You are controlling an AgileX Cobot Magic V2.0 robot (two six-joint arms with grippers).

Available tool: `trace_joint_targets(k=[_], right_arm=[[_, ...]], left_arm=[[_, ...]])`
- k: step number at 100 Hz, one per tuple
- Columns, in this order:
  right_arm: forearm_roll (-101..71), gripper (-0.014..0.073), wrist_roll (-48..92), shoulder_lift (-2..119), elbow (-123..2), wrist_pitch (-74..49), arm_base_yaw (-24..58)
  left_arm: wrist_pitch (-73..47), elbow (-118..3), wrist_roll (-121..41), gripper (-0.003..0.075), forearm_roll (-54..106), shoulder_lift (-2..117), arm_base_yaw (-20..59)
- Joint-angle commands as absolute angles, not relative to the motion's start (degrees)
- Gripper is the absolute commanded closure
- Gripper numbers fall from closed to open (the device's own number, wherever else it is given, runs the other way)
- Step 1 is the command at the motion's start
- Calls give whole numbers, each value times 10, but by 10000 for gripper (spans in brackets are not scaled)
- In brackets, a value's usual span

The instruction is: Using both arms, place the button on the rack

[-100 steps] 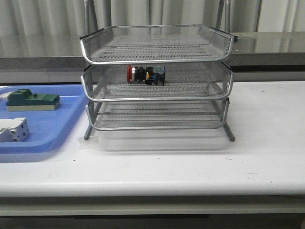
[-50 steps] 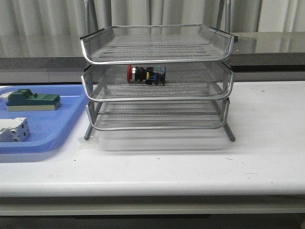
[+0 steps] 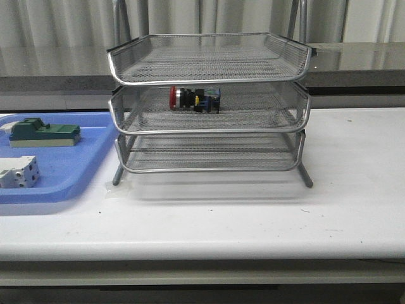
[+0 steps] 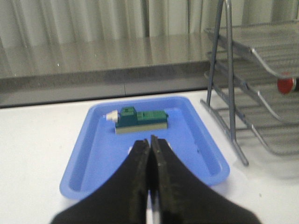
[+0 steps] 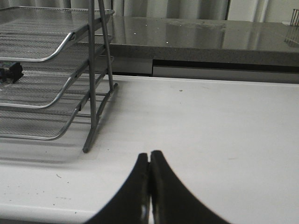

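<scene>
**Button on rack's middle tier, both pincers pressed together**

Button (image 3: pixel 194 99) lies on its side on the middle tier of the rack (image 3: pixel 209 130), left of centre in the front view, red cap pointing to frame left, blue block to frame right. Rack stands on the white desk (image 3: pixel 253 215) in the upper middle of the frame, three mesh tiers; top and bottom tiers hold nothing that shows.

Lower left of the front view: blue tray (image 3: pixel 69 177) just beside the rack's left leg. On it a green block (image 3: pixel 44 134) toward the back and a white-grey block (image 3: pixel 18 172) toward the front, apart from each other.

Neither arm shows in the front view.

Left wrist view: left pincer (image 4: pixel 149 161) with its fingers together, nothing between them, over the near part of the tray. Green block sits beyond the tips. Red cap just peeks out at the right edge of the frame.

Right wrist view: right pincer (image 5: pixel 149 175) likewise pressed together and holding nothing, above bare desk. Rack at upper left of that frame; the button's dark end shows at the far left edge.
</scene>
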State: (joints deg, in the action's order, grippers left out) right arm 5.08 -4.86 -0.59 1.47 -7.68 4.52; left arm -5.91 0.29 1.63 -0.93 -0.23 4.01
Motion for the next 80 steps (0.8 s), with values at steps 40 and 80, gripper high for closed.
trace_joint_targets(k=[40, 80], right_arm=[[55, 701, -44, -16, 16, -25, 42], [55, 701, -44, -16, 16, -25, 42]], left_arm=[[43, 21, 30, 741, -6, -20, 36], [43, 21, 30, 741, 0, -20, 36]])
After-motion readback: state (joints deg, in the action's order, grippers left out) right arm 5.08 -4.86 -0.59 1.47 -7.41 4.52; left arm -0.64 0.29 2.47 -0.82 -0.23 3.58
